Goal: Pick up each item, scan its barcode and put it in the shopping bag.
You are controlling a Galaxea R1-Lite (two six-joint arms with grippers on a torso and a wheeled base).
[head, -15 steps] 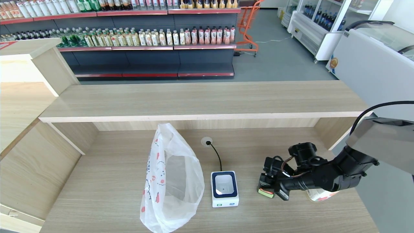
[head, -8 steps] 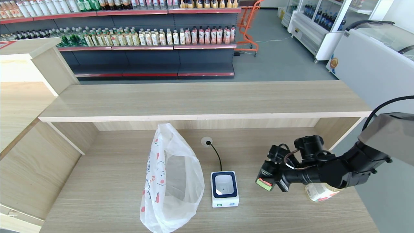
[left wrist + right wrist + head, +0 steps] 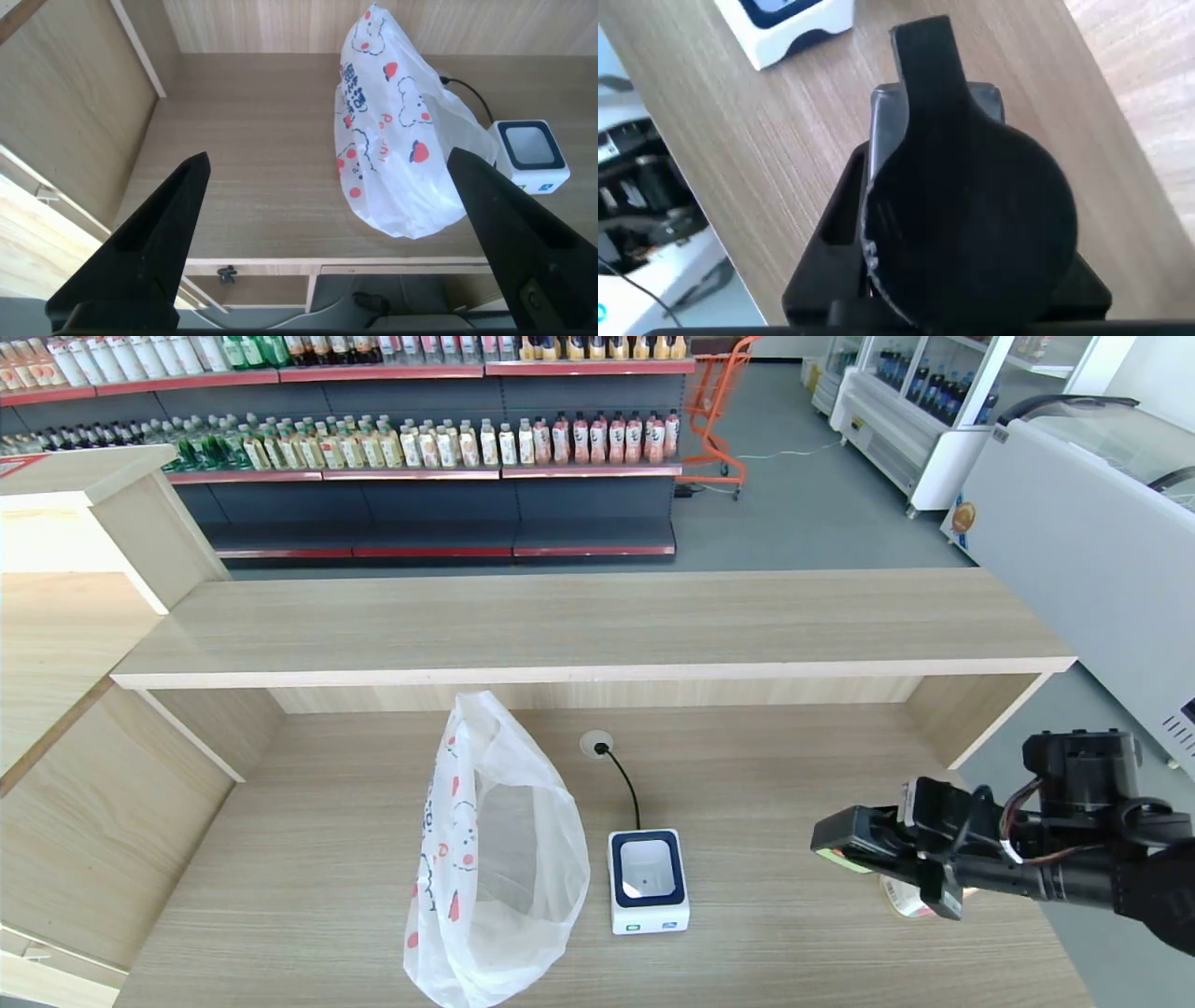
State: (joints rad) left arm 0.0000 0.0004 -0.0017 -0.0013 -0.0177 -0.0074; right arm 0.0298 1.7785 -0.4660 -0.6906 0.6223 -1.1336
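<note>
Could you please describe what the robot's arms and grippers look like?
The right arm is black and tubular, with a boxy black camera at the wrist and thin loose wires. The right gripper is black and holds an item with a green-and-red patch. The left gripper has two black, wedge-shaped fingers.

White shopping bag (image 3: 467, 859), red cartoon print

We're in a shop: long shelves (image 3: 411, 474) packed with drink bottles (image 3: 523, 441), glass-topped freezers (image 3: 1064, 523) off right, and a checkout tabletop (image 3: 794, 952) carrying a barcode scanner (image 3: 648, 880) and shopping bag (image 3: 495, 859).
</note>
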